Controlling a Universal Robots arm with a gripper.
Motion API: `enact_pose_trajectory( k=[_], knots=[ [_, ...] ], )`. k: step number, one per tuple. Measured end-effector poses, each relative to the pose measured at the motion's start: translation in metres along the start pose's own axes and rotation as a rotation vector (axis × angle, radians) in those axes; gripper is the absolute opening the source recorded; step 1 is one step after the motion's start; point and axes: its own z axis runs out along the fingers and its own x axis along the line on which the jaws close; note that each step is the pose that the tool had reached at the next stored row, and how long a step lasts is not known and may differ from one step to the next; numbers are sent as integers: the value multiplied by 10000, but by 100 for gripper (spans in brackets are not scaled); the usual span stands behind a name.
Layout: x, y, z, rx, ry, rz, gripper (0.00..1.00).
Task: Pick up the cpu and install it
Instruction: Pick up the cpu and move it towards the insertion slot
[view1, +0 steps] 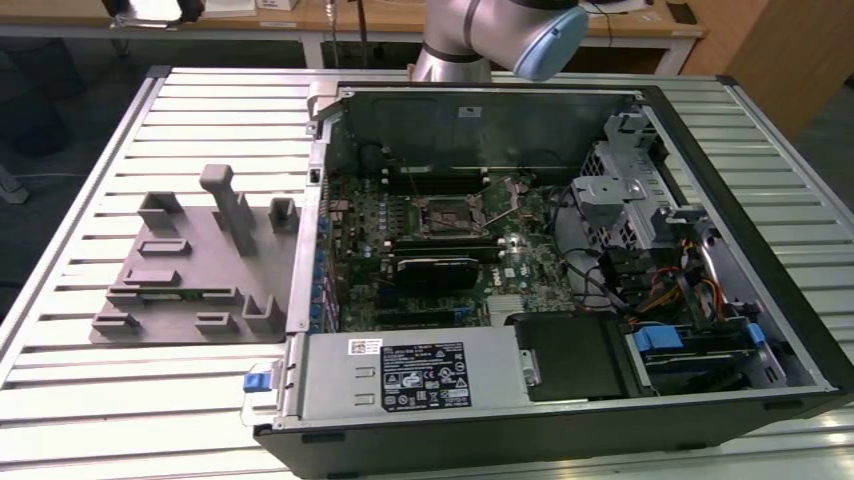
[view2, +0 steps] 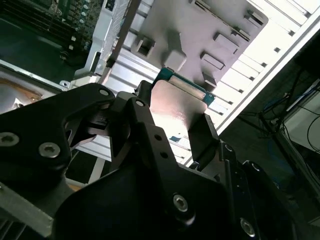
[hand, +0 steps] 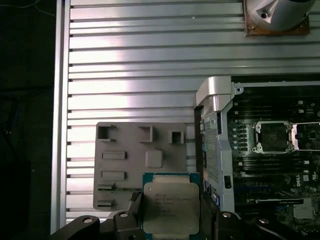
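Presently, exterior view: grey holder tray (view1: 200, 265) lies on the exterior view's left of the open case (view1: 561, 100), socket (view1: 447, 212) uncovered. First wrist view: the cpu (hand: 170, 207), silvery top, green rim, hangs over that tray. Second wrist view: the gripper (view2: 172, 120) has its fingers (view2: 200, 135) clamped on opposite edges. I judge it light, stiff, fragile underneath; edges only.
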Motion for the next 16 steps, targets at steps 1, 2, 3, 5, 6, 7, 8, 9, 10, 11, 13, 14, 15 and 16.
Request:
enact_pose_trajectory(
  k=[1,2,3,5,6,7,8,9,10,11,13,14,15,16],
  knots=[
    [-34,0,17,0,9,2,54],
    [-69,-1,34,2,20,4,54],
    [-106,-1,51,1,29,4,54],
    [-179,-2,85,3,50,5,54],
    [-220,-2,105,2,62,6,54],
    [-259,-2,121,3,73,8,54],
    [-299,-2,137,4,86,11,54],
    [-341,-2,153,5,99,11,54],
    [-383,-3,170,4,110,11,54],
    [-425,-3,186,5,122,13,54],
    [-514,-3,219,6,149,17,54],
    [-557,-2,235,7,162,17,54],
    [-600,-2,250,8,175,19,54],
    [-643,-2,265,8,187,20,54]
  ],
)
